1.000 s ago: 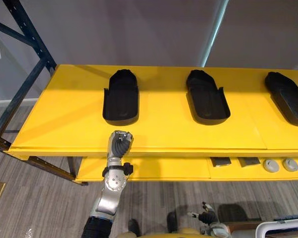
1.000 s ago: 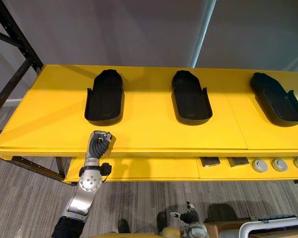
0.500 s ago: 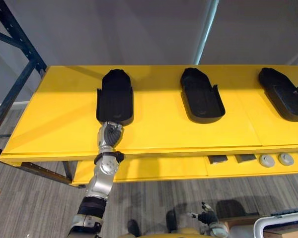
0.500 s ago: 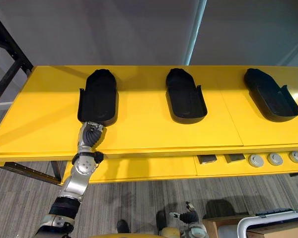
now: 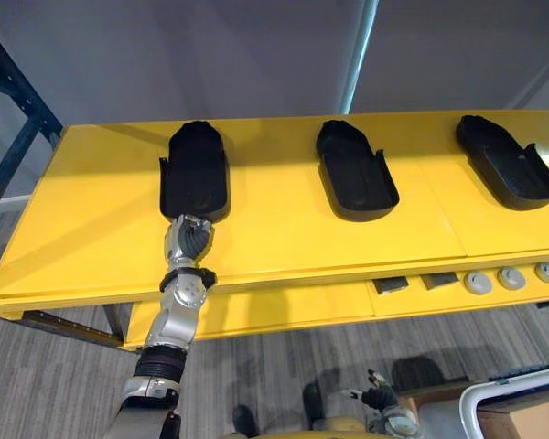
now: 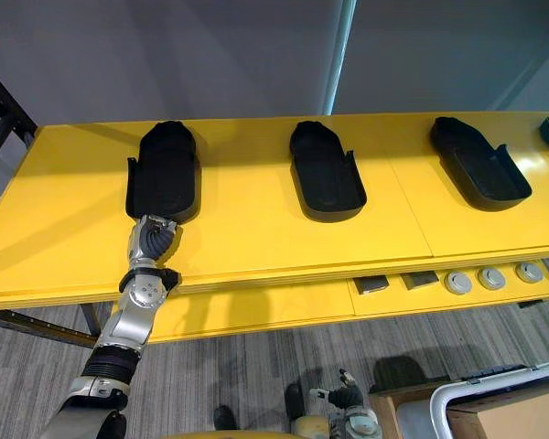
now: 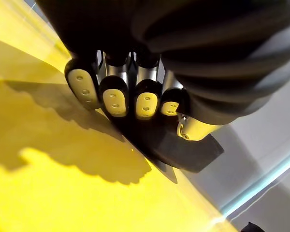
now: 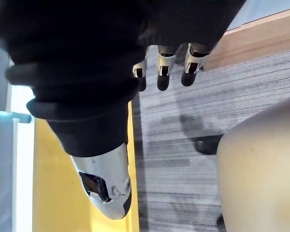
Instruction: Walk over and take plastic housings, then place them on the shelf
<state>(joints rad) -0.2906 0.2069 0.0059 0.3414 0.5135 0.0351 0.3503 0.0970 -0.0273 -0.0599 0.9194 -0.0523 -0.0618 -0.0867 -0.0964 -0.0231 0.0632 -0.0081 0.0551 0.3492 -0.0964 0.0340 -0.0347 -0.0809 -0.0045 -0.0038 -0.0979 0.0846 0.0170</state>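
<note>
Standing here watching, and from the left eye view the left hand (image 5: 187, 241) has crept forward over the last second: it was back near the front edge of the bright yellow flat shelf board (image 5: 91, 229), now its fingers sit right at the near end of the leftmost black plastic housing, a long scoop-shaped shell (image 5: 195, 172). So I'd guess it's either closing in on that shell or nudging it into place, can't say which. Three more black shells lie along the same board, a middle housing (image 5: 354, 170), a right housing (image 5: 506, 162) and one partly in view at the far right edge, well apart from each other, so there's plenty of bare yellow between them to move in. Right eye view, same story, with the right hand (image 6: 344, 399) hanging low near the floor, and a lower yellow shelf (image 6: 256, 313) just under the top one, so the front lip is close behind the wrist. Left wrist view: the fingers (image 7: 112, 96) are curled down with tips at the housing's dark edge, but whether they truly grip it I can't tell. Right wrist view: fingers (image 8: 164, 65) slack, holding nothing, over grey striped floor (image 8: 193, 145).
</note>
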